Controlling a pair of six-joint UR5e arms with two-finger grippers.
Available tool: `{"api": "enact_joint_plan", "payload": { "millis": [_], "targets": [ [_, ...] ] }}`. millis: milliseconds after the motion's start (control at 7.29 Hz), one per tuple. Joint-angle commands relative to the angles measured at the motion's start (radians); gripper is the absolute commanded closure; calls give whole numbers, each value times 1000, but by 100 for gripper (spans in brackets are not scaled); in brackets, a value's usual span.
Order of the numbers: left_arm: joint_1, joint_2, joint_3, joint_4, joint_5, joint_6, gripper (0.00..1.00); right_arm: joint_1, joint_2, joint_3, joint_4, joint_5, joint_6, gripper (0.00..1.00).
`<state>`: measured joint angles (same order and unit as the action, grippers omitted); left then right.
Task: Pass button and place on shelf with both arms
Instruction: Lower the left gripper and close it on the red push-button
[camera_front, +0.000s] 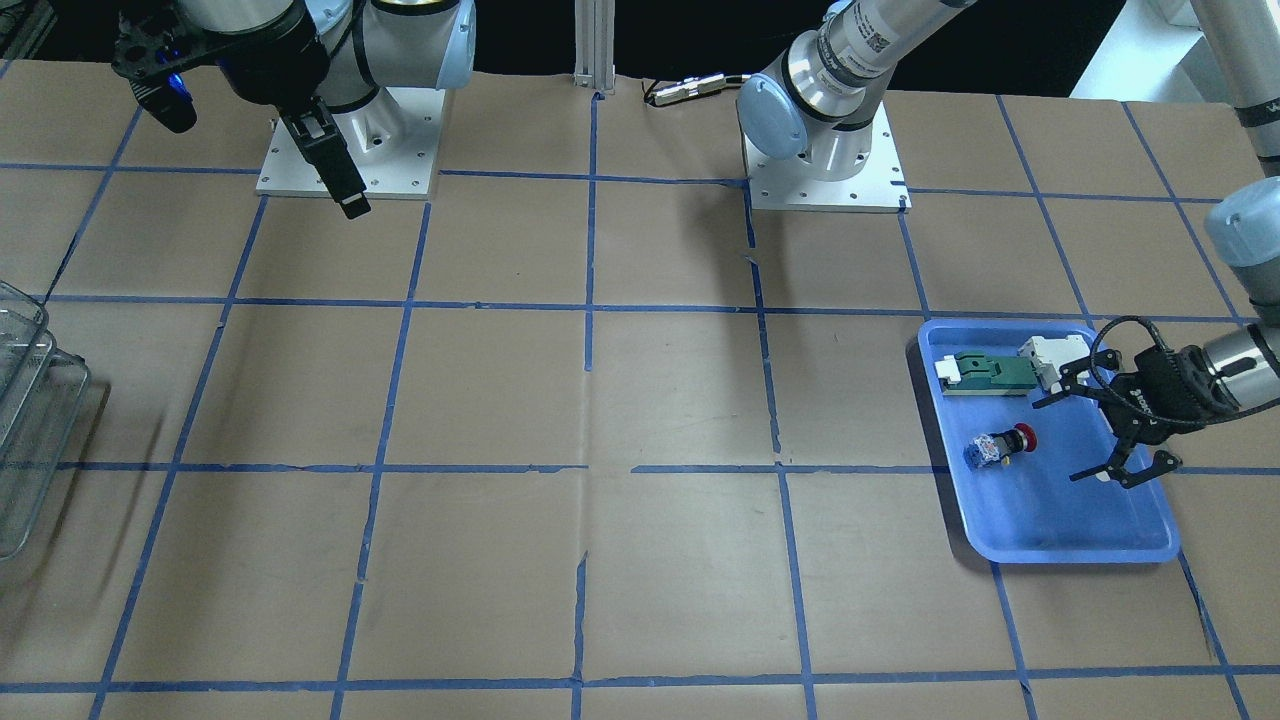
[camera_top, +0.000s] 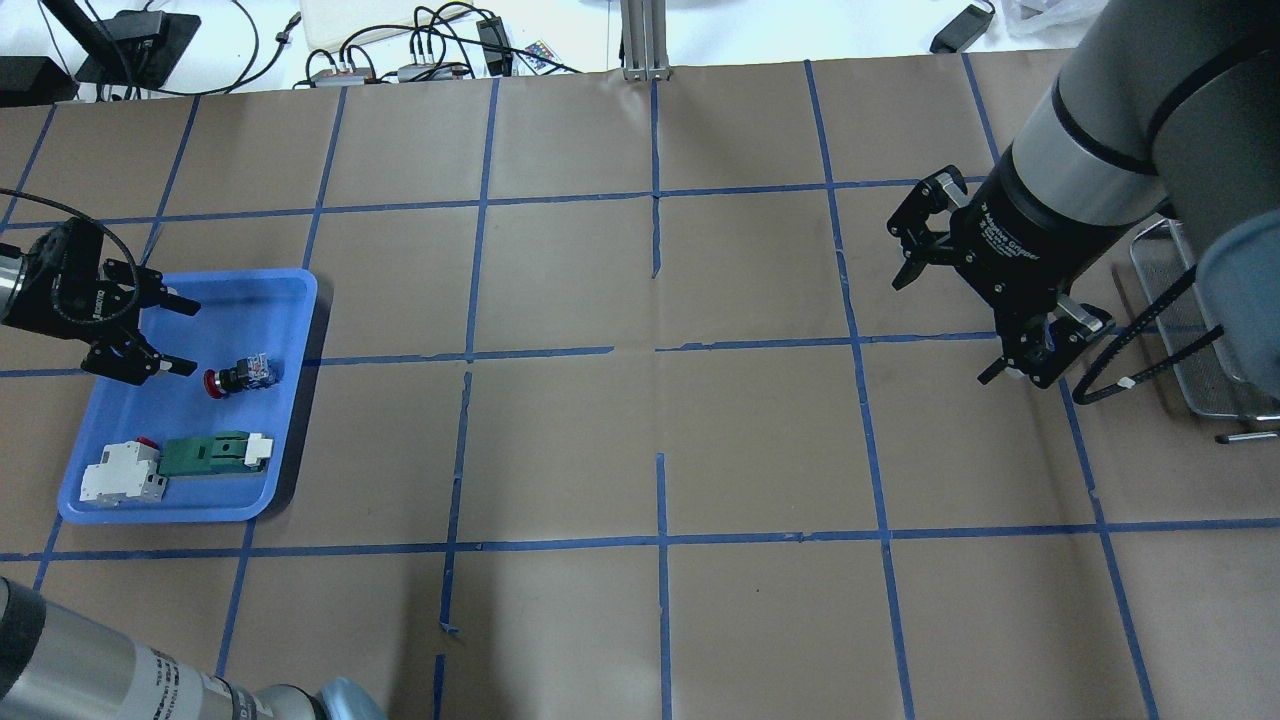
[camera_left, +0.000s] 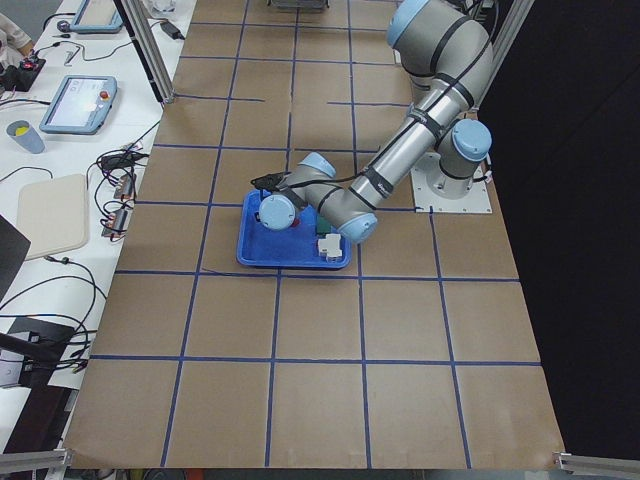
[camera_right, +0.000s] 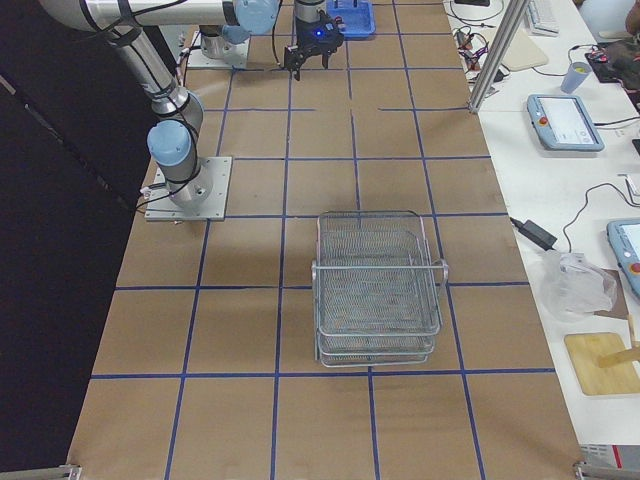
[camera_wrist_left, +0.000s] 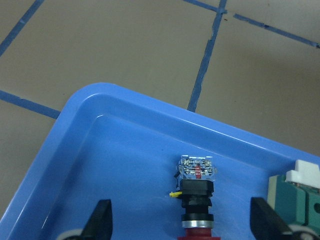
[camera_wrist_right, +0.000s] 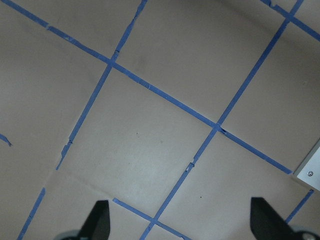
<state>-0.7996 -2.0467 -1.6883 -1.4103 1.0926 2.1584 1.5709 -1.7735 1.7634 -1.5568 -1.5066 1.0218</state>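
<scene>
**LEFT GRIPPER AT THE BUTTON: GRASP NOT YET MADE**

The left gripper (camera_top: 183, 337) is presented with its jaws spread wide and nothing held; the button (camera_top: 240, 377) lies on its side just ahead of the fingertips, roughly on the jaw centreline in the wrist view, apart from both fingers. The red cap is turned toward the gripper and the blue-and-white block away from it; the button rests on the floor of the blue tray (camera_top: 230, 310). The green-and-white part (camera_top: 210, 452) and the white-and-red block (camera_top: 120, 470) lie off to one side of the gripper, clear of the approach.

The button is judged to be light and rigid; the domed cap is likely to be smooth and prone to slipping, and the contacts on the rear block are likely to be delicate. Hold is best taken across the black collar, so that one end is left free for the hand-over.

The right gripper (camera_top: 940, 332) is likewise wide and empty, well apart from the button, with the shelf (camera_right: 378, 290) beyond it.
</scene>
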Motion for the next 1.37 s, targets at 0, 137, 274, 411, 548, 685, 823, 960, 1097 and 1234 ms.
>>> {"api": "enact_joint_plan", "payload": {
  "millis": [0, 137, 274, 411, 548, 685, 823, 960, 1097, 1234],
  "targets": [
    [39, -35, -37, 2, -16, 103, 4, -6, 3, 4, 9, 2, -12, 0],
    [39, -58, -47, 5, -25, 126, 4, -6, 6, 8, 33, -10, -20, 0],
    [39, -75, -47, 5, -22, 199, 5, -6, 6, 14, 38, -11, -17, 0],
    [40, -81, -38, 4, -20, 218, 6, -6, -1, 14, 29, -11, -20, 0],
    [40, -87, -44, 4, -25, 228, 7, -6, 0, 14, 23, -11, -20, 0],
    [40, -95, -31, 4, -26, 242, 17, -6, 0, 14, 17, -15, -19, 0],
    [40, -95, -34, 2, -30, 241, 28, -6, 2, 14, 15, -12, -6, 0],
    [42, -95, -30, 4, -28, 242, 56, -6, 5, 14, 12, -12, -6, 0],
    [42, -95, -28, 5, -28, 242, 74, -6, 6, 14, 11, -11, -6, 0],
    [42, -95, -27, 5, -30, 242, 91, -6, 6, 13, 9, -12, -5, 0]
  ]
}}
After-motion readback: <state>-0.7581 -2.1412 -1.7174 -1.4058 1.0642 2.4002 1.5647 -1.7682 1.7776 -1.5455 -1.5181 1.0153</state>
